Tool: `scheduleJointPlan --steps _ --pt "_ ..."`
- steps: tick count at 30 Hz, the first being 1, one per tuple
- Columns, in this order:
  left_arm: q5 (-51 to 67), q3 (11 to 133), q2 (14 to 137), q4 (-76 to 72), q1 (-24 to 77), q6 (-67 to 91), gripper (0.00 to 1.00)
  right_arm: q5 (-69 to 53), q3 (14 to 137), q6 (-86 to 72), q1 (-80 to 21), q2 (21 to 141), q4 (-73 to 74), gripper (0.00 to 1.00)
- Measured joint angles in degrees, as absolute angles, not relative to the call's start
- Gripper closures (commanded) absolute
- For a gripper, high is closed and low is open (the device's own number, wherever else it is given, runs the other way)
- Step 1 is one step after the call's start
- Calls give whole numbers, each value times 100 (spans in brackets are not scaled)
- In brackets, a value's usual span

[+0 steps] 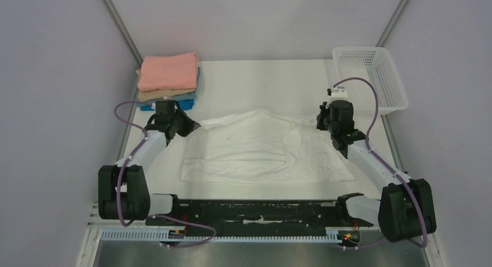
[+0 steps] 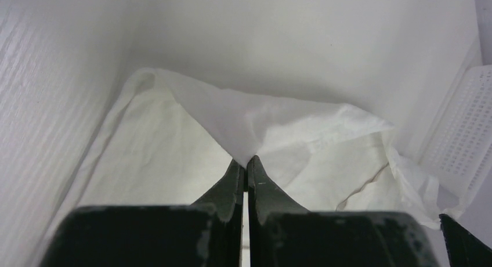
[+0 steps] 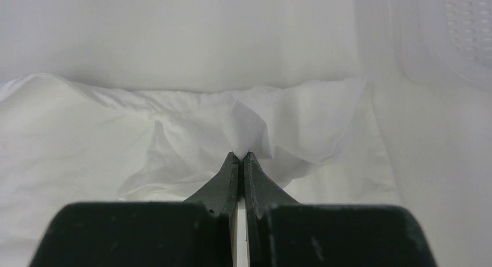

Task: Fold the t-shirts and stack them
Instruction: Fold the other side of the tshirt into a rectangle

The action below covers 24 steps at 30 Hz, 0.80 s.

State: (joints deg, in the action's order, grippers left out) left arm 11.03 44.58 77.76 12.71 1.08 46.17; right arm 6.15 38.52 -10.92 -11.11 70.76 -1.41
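Already folded: stack point(image 1: 168, 76), far left. Left to fold: white t-shirt point(image 1: 261, 151), far edge clamped tight in left gripper point(image 2: 248, 164) and right gripper point(image 3: 240, 158).

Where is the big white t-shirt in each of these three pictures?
Top external: the white t-shirt lies spread mid-table between the arms.
Left wrist: it fills the middle, an edge pinched in the left gripper.
Right wrist: across the lower left and middle, pinched by the right gripper.
Shared landmark: the white mesh basket, right edge in left wrist, top right in right wrist.
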Motion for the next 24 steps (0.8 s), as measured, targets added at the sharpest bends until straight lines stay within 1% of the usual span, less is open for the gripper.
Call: scheduleJointPlan --steps 6,11,17,24 --pt "910 4001 6956 1474 95 4617 98 775 3395 -1090 -1153 5986 462 100" --pt "738 3920 6545 1728 -58 4591 98 797 3238 -1087 -1151 5293 996 100" --pt "620 3896 6434 1900 -285 4532 98 812 3146 -1098 -1151 4814 1627 100" --pt "617 3658 6390 2112 -320 4486 98 784 3146 -1087 -1151 4462 2268 100"
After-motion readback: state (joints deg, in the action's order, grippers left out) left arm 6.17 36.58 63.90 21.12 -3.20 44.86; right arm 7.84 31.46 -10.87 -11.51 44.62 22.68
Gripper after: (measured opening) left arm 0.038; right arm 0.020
